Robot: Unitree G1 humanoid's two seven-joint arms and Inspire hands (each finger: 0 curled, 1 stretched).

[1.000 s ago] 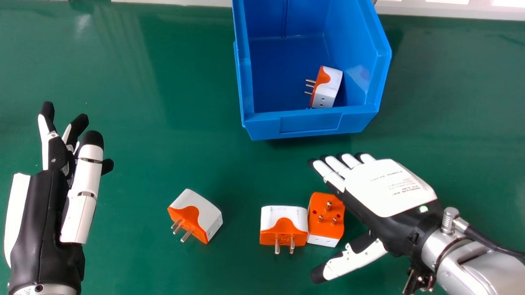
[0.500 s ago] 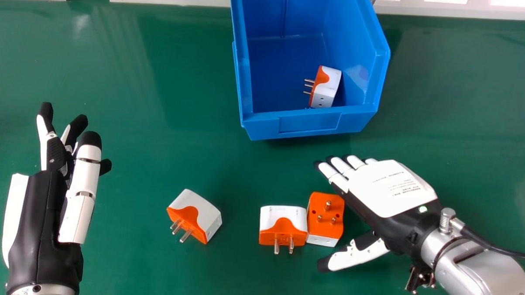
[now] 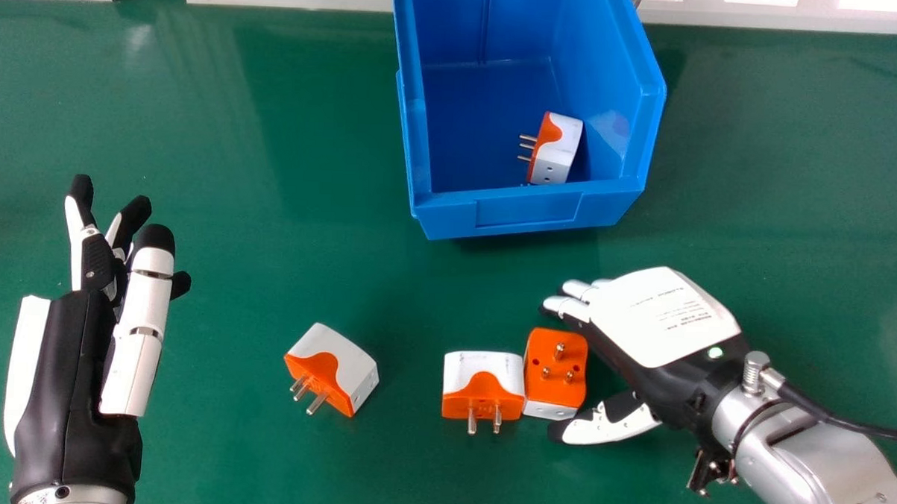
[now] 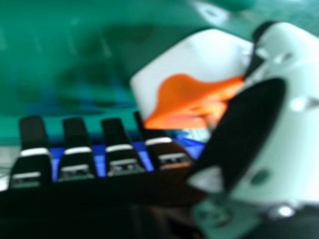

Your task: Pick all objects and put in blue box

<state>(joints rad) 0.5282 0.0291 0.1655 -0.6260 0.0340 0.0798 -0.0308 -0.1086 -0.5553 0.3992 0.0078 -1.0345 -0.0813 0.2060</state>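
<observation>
Head view: table (image 3: 306, 262) separates the blue box's front edge (image 3: 528, 211) from the almost fully open right robot hand (image 3: 655, 326).

- blue box (image 3: 528, 212) at far side of green bench (image 3: 232, 259), one orange-white plug (image 3: 560, 150) inside near front wall, prongs left
- three more plugs out on bench
- left plug (image 3: 336, 367) by itself, angled, prongs toward robot
- middle plug (image 3: 483, 384) same facing, set squarer
- right plug (image 3: 555, 368) right up beside middle one, prongs up
- right hand (image 3: 655, 319) palm down, fingers and thumb just beside right plug
- left hand (image 3: 64, 373) at view's left, holding nothing
</observation>
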